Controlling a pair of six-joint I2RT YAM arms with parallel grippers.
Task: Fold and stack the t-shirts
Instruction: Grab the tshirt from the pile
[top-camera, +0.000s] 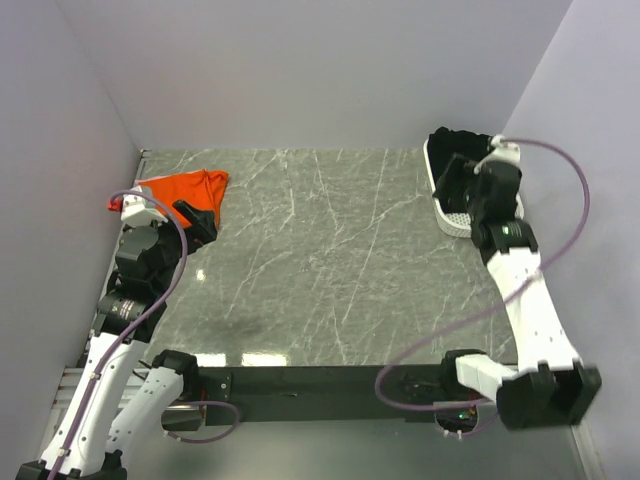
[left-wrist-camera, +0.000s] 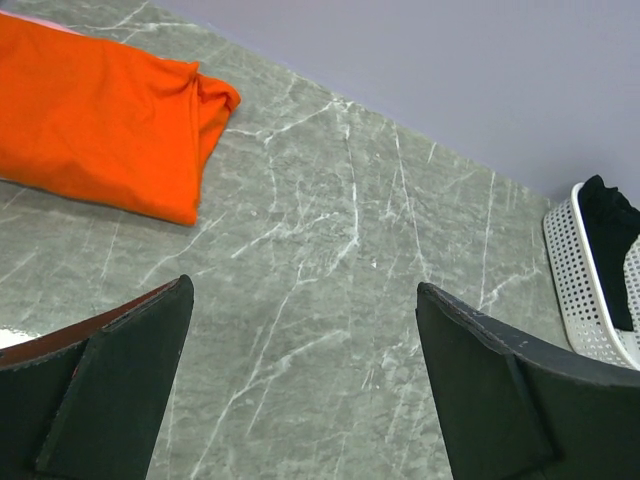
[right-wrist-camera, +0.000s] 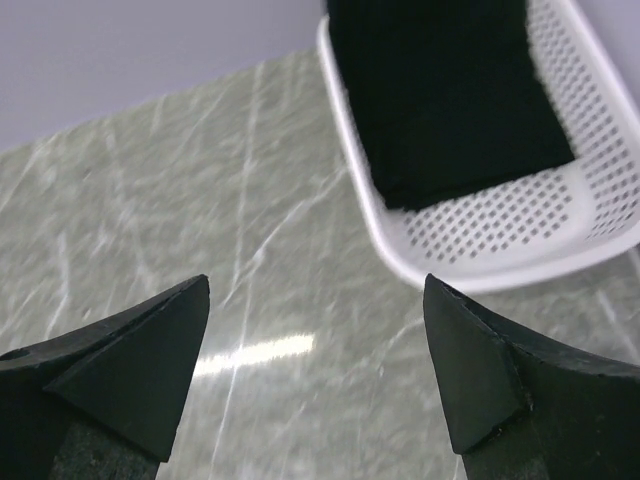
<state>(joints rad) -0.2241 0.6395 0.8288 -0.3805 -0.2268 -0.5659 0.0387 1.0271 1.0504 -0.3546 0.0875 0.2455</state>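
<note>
The orange t-shirt (top-camera: 185, 188) (left-wrist-camera: 100, 130) lies folded on the marble table at the far left. My left gripper (top-camera: 200, 222) (left-wrist-camera: 305, 288) hovers just in front of it, open, with only bare table between its fingers. The black t-shirt (top-camera: 458, 148) (right-wrist-camera: 450, 90) lies in the white mesh basket (top-camera: 450, 218) (right-wrist-camera: 500, 250) at the far right. My right gripper (top-camera: 458, 185) (right-wrist-camera: 315, 285) hangs open beside the basket's near left rim, holding nothing.
Pale walls close in the table (top-camera: 320, 260) on the left, back and right. The basket (left-wrist-camera: 575, 290) with the black cloth (left-wrist-camera: 615, 240) also shows at the right edge of the left wrist view. A purple cable loops off each arm.
</note>
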